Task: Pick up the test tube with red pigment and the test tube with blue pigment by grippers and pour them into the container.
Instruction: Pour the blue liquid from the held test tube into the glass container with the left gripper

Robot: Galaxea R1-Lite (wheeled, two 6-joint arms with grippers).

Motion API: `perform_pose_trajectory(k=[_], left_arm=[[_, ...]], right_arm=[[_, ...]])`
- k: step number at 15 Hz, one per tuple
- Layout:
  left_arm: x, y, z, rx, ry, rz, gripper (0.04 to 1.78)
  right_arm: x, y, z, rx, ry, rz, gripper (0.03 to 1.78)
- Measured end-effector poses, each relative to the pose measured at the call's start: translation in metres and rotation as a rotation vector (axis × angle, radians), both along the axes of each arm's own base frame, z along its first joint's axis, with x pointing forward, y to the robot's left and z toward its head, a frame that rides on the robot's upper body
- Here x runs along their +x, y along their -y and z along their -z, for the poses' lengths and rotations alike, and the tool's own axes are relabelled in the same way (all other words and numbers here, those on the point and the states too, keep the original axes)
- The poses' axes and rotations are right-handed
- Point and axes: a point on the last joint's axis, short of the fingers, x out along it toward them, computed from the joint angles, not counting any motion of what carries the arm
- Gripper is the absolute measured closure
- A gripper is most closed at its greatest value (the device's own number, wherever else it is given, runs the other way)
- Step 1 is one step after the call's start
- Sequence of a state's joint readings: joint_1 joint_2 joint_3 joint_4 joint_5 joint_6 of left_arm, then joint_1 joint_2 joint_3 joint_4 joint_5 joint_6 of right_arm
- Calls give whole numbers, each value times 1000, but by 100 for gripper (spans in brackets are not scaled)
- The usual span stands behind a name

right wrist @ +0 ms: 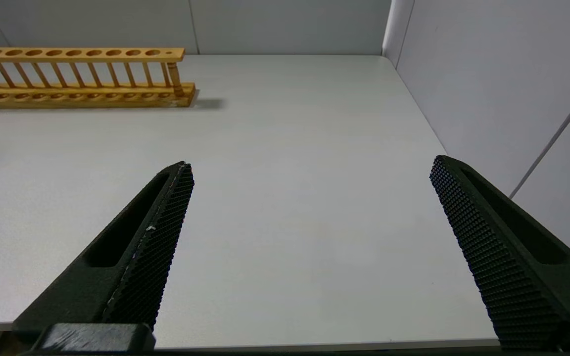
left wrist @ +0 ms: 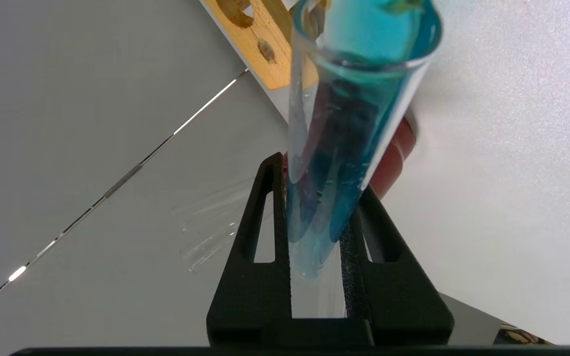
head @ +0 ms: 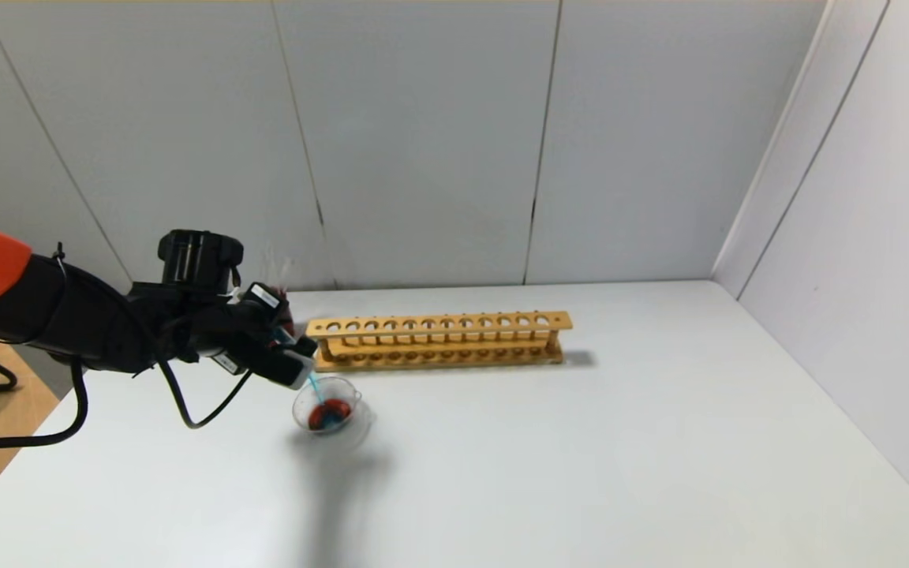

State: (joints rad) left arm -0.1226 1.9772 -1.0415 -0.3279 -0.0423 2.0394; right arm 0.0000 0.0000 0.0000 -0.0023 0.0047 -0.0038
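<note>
My left gripper (head: pixel 299 368) is shut on the test tube with blue pigment (head: pixel 314 386). It holds the tube tilted, mouth down, over the container (head: pixel 328 408), a small clear glass dish that holds red and blue liquid. In the left wrist view the teal tube (left wrist: pixel 344 123) sits clamped between the black fingers (left wrist: pixel 270 207) of the left gripper (left wrist: pixel 319 180). The test tube with red pigment is out of view. My right gripper (right wrist: pixel 312 165) is open and empty above bare table near the front edge; it does not show in the head view.
A long wooden tube rack (head: pixel 439 339) with empty holes stands just behind and right of the container; it also shows in the right wrist view (right wrist: pixel 77 74). A dark red cup (left wrist: pixel 394 158) with plain clear tubes (left wrist: pixel 211 222) stands behind my left gripper. Walls close the back and right.
</note>
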Motion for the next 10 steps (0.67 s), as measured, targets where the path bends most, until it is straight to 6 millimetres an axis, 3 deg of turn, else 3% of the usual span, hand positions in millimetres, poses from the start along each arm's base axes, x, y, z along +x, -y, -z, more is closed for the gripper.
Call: perform_pose_trajectory(k=[10], left_arm=[[0,2,-4,34,42,36,149]], right_arm=[[0,0,0,0,0,0,6]])
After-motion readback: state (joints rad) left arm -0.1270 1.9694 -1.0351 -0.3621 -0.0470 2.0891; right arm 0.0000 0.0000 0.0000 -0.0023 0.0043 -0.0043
